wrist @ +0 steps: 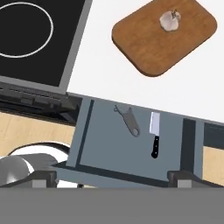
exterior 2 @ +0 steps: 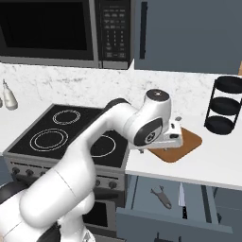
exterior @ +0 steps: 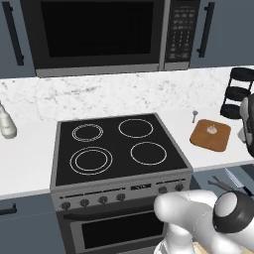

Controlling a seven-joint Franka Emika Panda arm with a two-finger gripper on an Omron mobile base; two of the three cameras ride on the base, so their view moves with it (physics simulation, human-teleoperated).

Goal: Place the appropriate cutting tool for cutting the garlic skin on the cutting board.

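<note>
Knife [wrist: 154, 133] lies flat in the open drawer [wrist: 105, 148], blade toward the counter and black handle toward the drawer's front edge. Right above that drawer hangs the gripper [wrist: 111, 177], fingers spread wide and holding nothing, its dark fingertips [wrist: 41, 177] framing the drawer's front edge in the hand view. From the right base view the hand sits over the counter's front edge, just in front of the cutting board [exterior 2: 186, 142].

Just beside the knife, toward the stove side of the drawer, rests the dark grey scissor-like tool [wrist: 128, 121], apart from the blade and angled across the drawer floor. The right base view shows the same pair, knife [exterior 2: 182, 198] and scissor-like tool [exterior 2: 161, 197], side by side.

Beyond the drawer, up on the white counter [wrist: 100, 74], sits the brown board [wrist: 164, 35] with the garlic [wrist: 169, 20] on it, near the board's far edge. In the left base view a tiny grey spoon [exterior: 194, 116] lies just behind the board [exterior: 210, 134]. The black cooktop [exterior: 116, 146] spreads out on the other side of the board from the black tiered rack [exterior 2: 223, 106].
</note>
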